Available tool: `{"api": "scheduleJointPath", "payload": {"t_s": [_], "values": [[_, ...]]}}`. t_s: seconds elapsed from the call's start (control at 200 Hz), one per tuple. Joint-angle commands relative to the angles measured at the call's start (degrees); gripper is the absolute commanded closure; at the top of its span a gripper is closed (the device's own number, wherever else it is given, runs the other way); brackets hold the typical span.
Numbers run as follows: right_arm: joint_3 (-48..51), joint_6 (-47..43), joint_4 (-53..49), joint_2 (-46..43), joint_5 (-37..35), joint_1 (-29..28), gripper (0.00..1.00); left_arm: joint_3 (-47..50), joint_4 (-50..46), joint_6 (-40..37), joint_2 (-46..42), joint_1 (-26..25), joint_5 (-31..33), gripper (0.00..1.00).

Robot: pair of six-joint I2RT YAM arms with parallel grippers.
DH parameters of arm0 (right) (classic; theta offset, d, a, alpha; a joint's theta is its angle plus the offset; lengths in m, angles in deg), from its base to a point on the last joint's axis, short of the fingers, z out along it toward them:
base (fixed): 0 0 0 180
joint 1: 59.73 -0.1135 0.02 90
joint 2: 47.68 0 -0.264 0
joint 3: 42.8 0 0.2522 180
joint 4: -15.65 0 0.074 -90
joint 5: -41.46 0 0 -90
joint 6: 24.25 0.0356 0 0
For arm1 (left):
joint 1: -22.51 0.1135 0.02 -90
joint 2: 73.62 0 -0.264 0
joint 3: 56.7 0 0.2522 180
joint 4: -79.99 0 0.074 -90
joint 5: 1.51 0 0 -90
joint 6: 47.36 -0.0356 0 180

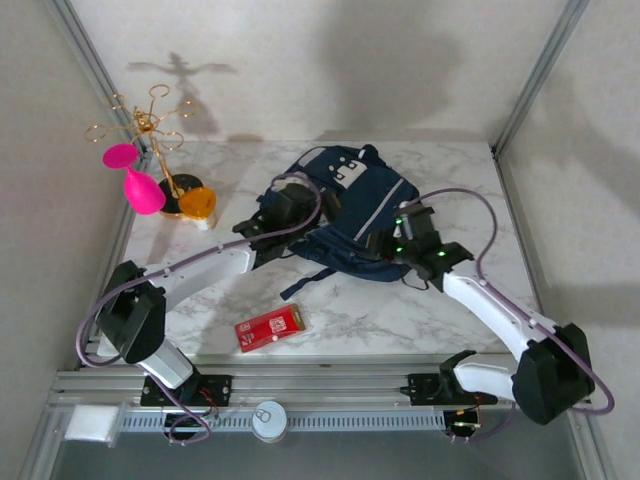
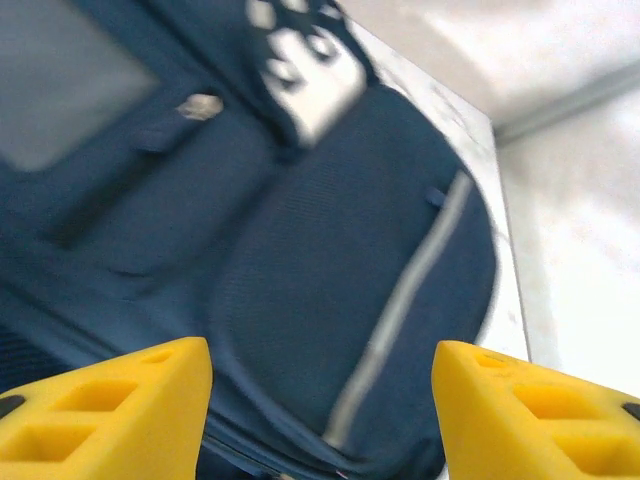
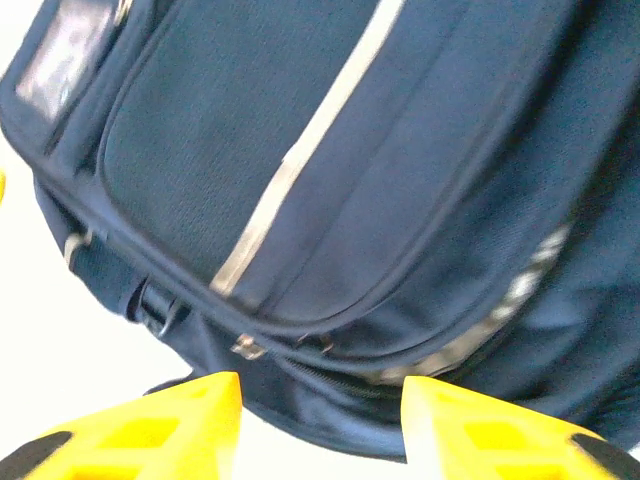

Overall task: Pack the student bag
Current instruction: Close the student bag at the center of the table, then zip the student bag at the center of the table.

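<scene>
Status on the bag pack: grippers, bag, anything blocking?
Left gripper open, empty, at student bag. Right gripper open, empty, at bag's edge. Red packet lies clear of bag, nearer the bases.

The student bag (image 1: 350,205) lies on its back on the white marble desk (image 1: 400,310), in the far middle part, front pockets facing up. It is soft navy-blue fabric, slightly slumped, with thin pale stripes down the front pocket, grey-white patches toward its far end, and a dark strap trailing from its near edge
</scene>
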Motion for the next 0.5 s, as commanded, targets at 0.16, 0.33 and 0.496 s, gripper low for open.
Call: {"api": "scheduleJointPath", "payload": {"t_s": [0.16,0.33,0.496], "values": [[-5.01,6.43,1.65,12.02,-8.09,-11.13,0.49,8.47,11.86,13.63,3.59,2.79,-2.17,0.39],[-3.82,7.58,5.49,13.6,-8.54,-11.32,0.48,10.85,18.45,21.32,7.12,2.3,-3.54,0.4],[-3.39,7.58,4.77,13.38,-10.68,-11.32,0.47,8.92,17.21,24.63,9.81,1.98,-4.34,0.46]]}}
